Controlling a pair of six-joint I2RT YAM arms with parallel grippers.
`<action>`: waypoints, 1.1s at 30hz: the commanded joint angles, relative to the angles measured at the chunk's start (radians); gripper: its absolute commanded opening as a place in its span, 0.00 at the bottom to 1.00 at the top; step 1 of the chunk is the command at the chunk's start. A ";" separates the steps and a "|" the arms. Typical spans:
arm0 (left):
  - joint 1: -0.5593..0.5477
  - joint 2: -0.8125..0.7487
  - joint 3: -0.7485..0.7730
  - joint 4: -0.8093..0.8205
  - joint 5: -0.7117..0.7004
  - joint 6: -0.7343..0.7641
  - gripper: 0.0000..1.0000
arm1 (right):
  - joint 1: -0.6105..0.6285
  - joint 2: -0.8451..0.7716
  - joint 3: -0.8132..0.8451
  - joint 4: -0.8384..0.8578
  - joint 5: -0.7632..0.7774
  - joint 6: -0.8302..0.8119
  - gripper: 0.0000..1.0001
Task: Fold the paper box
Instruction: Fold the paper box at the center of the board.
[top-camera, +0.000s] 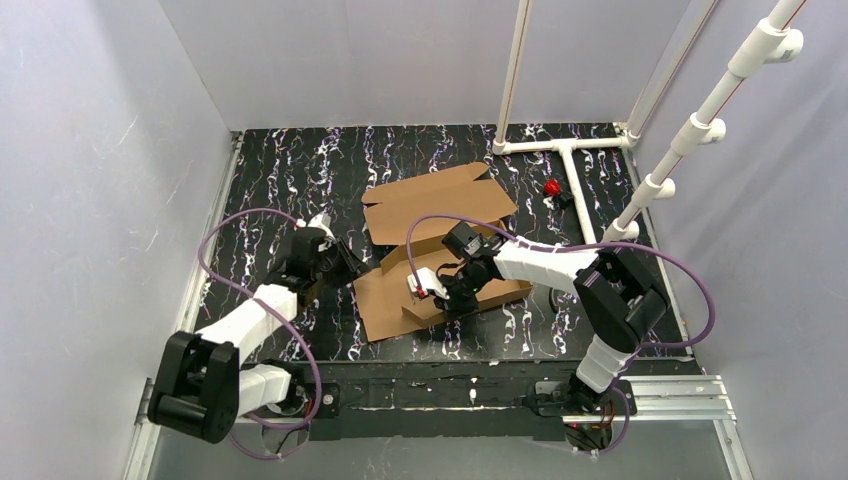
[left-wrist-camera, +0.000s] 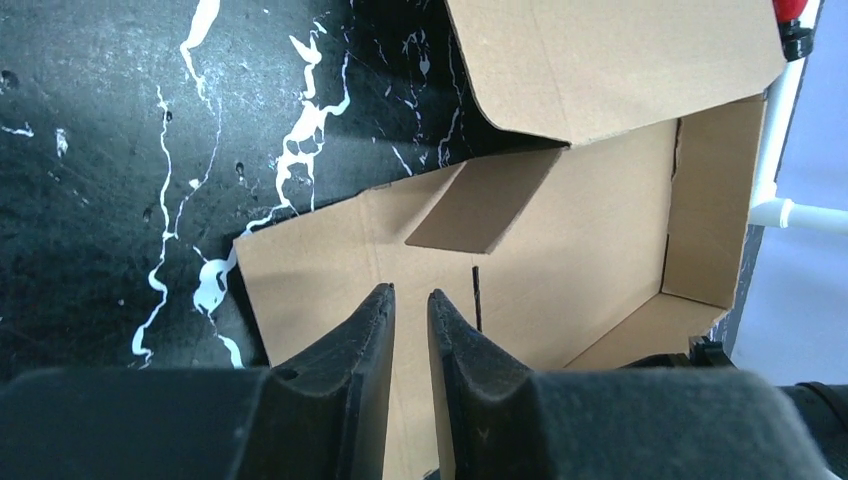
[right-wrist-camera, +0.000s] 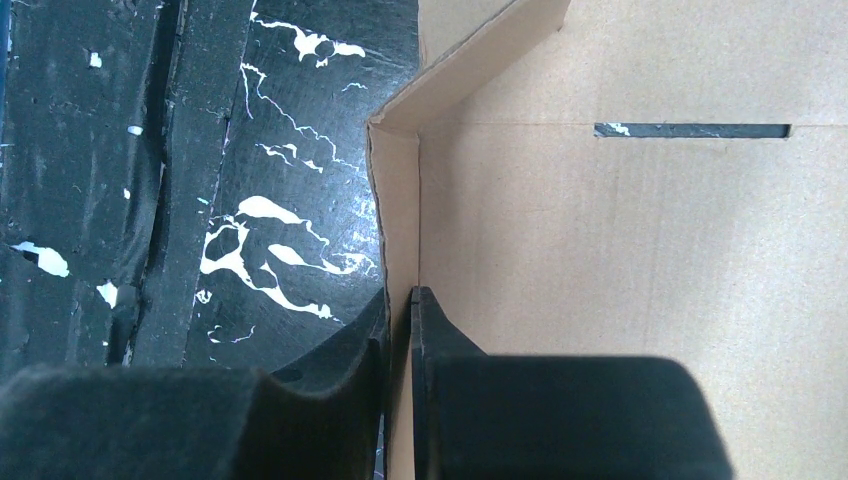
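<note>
Centrally, box position: box (top-camera: 390, 300) lies mid-table (top-camera: 300, 170), partly formed, with its lid panel spread toward the far side.
Handling: judged light, stiff across its panels and weak along its creases; corrugated walls probably spring back unless held, and a hard pinch could dent an edge.
Surface: dry, matt cardboard; slip between the pads seems unlikely.
Where to hold: thin upright edges and flap rims suit a two-finger pinch; flat panels offer nothing to grasp and want pushing instead.
Right gripper (right-wrist-camera: 402, 295): pressed onto the near side wall (right-wrist-camera: 400, 200), one finger inside the box, one outside.
Left gripper (left-wrist-camera: 411, 292): fingers nearly together with a narrow gap, nothing between them, poised over the left flap (left-wrist-camera: 310, 260).
Inner tab (left-wrist-camera: 485, 200): stands tilted beside a slot (left-wrist-camera: 476, 295).
Long slot (right-wrist-camera: 690, 130): open in the panel ahead of the right fingers.
In the way: the right arm crosses the base, so folding the lid over likely needs it withdrawn.
Surroundings: red object (top-camera: 551, 187) and white pipes (top-camera: 565, 150) at the far right, apart from the box.
</note>
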 joint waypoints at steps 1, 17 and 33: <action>0.004 0.072 0.054 0.093 0.016 0.014 0.17 | 0.002 0.010 -0.008 -0.020 -0.001 -0.004 0.19; -0.107 0.427 0.155 0.375 0.136 -0.153 0.10 | 0.002 0.020 -0.008 -0.015 -0.010 -0.003 0.18; -0.166 0.572 0.095 0.743 0.012 -0.529 0.11 | 0.003 0.028 -0.009 -0.013 -0.008 0.002 0.18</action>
